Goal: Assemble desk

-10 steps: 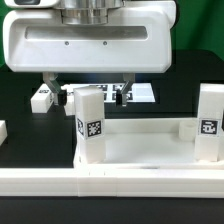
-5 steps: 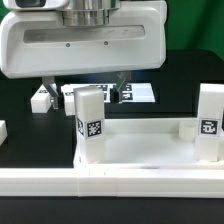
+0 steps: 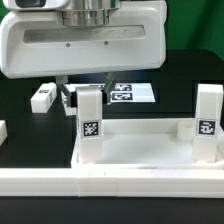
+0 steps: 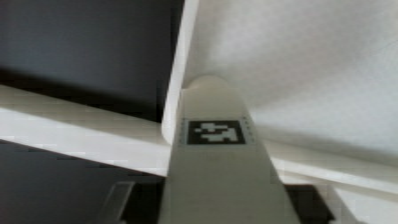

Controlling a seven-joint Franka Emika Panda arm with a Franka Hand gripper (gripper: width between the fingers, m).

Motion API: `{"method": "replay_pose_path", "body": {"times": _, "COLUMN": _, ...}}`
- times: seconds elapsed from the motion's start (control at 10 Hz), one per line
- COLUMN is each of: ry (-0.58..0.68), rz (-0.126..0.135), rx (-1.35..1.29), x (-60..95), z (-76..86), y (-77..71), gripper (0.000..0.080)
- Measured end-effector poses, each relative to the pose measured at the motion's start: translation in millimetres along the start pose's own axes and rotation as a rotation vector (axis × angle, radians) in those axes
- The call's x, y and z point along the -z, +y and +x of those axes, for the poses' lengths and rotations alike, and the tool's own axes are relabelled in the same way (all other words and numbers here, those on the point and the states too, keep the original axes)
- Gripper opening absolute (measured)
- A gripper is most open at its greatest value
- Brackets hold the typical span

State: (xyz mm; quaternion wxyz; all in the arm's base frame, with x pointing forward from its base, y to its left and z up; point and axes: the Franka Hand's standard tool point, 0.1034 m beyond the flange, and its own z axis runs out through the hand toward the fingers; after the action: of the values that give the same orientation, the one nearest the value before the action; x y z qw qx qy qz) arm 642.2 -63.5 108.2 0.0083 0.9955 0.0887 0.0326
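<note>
The white tray-like tabletop (image 3: 140, 160) lies near the front with two white legs standing upright at its corners. The leg (image 3: 89, 120) on the exterior view's left stands between my fingers, and my gripper (image 3: 87, 98) is shut on its upper part. Another leg (image 3: 208, 122) stands at the exterior view's right corner. In the wrist view the held leg (image 4: 217, 130) with its tag runs down between the dark fingers of my gripper (image 4: 217, 205), over the tabletop's floor (image 4: 302, 50) and rim (image 4: 71, 125).
A loose white leg (image 3: 42, 97) lies on the black table behind, at the exterior view's left. Another white part (image 3: 3, 130) shows at the far left edge. The marker board (image 3: 138, 93) lies behind the gripper. A long white rail (image 3: 110, 185) runs along the front.
The fingers have come together from wide open onto the sides of the left leg. The tabletop with its legs has shifted slightly.
</note>
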Motion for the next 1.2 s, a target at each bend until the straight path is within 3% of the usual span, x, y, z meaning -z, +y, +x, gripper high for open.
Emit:
{"method": "replay_pose_path", "body": {"times": 0.4, "ry": 0.024, "rz": 0.001, "rx": -0.367, "x": -0.4, "z": 0.5, "y": -3.5, "gripper": 0.0288}}
{"method": "replay_pose_path", "body": {"times": 0.6, "ry": 0.043, "rz": 0.018, "rx": -0.566, "x": -0.7, "z": 0.9, "y": -2.7, "gripper": 0.0288}}
{"method": "replay_pose_path", "body": {"times": 1.2, "ry": 0.035, "rz": 0.039, "rx": -1.192, "x": -0.5, "z": 1.5, "y": -3.7, "gripper": 0.029}}
